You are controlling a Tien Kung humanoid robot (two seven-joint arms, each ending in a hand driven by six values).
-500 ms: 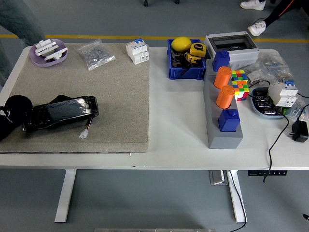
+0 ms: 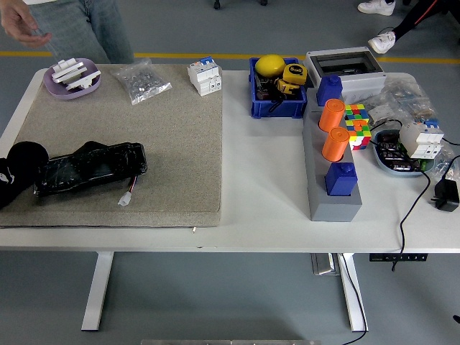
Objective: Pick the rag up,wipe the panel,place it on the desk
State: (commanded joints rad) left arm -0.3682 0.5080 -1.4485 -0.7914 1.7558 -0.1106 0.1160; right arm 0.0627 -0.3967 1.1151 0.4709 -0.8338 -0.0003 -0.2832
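The panel (image 2: 90,167), a long black slab wrapped in shiny plastic, lies on the beige mat (image 2: 144,144) at the left of the table. A small white plug (image 2: 127,198) trails from it on a wire. A rounded black mass (image 2: 18,172) comes in from the left edge and rests against the panel's left end. It looks like my left hand, though it could be dark cloth. I cannot make out a separate rag. My right arm is out of view.
A person stands at the far left, one hand (image 2: 18,25) raised above the table corner. A purple dish (image 2: 72,77), a bag of screws (image 2: 142,80) and a white breaker (image 2: 204,76) line the mat's far edge. A blue bin (image 2: 277,90), a grey rack with orange cylinders (image 2: 332,154) and cables fill the right.
The person at the far left has moved, with a hand now showing. The panel's plastic reflects less light. The black mass has not moved.
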